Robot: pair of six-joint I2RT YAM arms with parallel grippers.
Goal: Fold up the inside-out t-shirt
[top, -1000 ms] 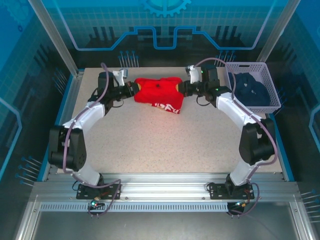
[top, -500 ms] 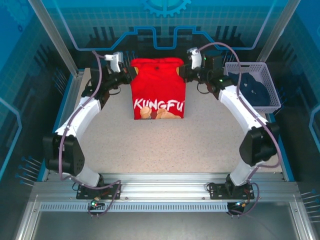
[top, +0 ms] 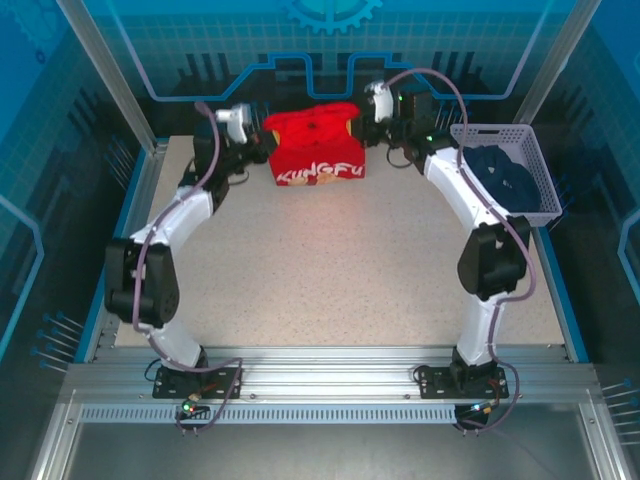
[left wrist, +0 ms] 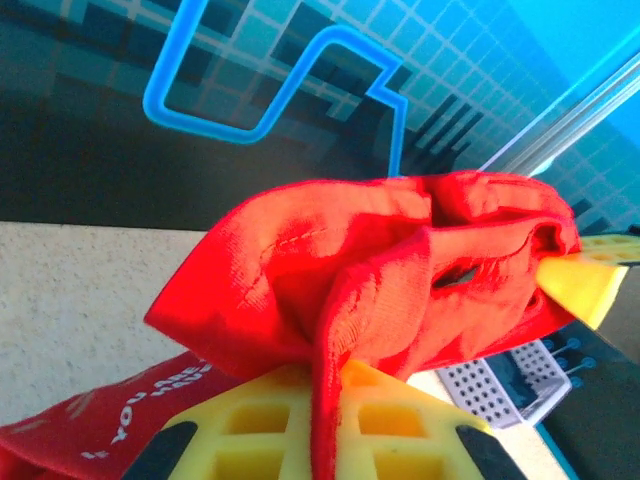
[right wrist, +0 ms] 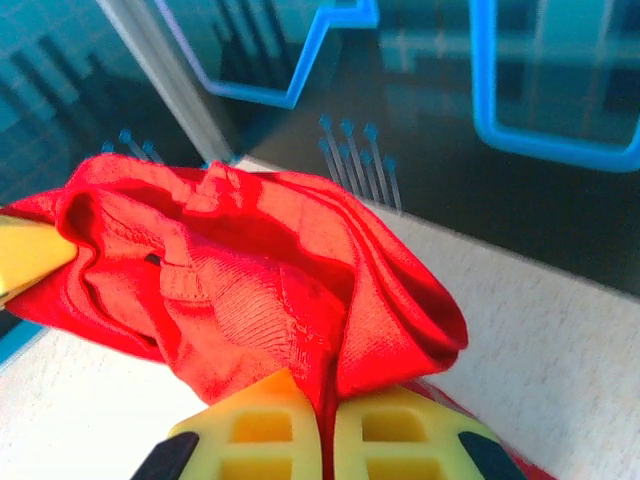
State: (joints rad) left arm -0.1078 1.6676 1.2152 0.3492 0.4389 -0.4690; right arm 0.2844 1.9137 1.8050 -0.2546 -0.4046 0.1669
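Here, left end effector and right end effector each clenched on bunched t-shirt, front print plainly in view.

So the left arm and right arm both reach far forward, wrists raised and angled inward. The left gripper and right gripper face each other, yellow fingers pressed together, each clamped on a bunch of shirt.
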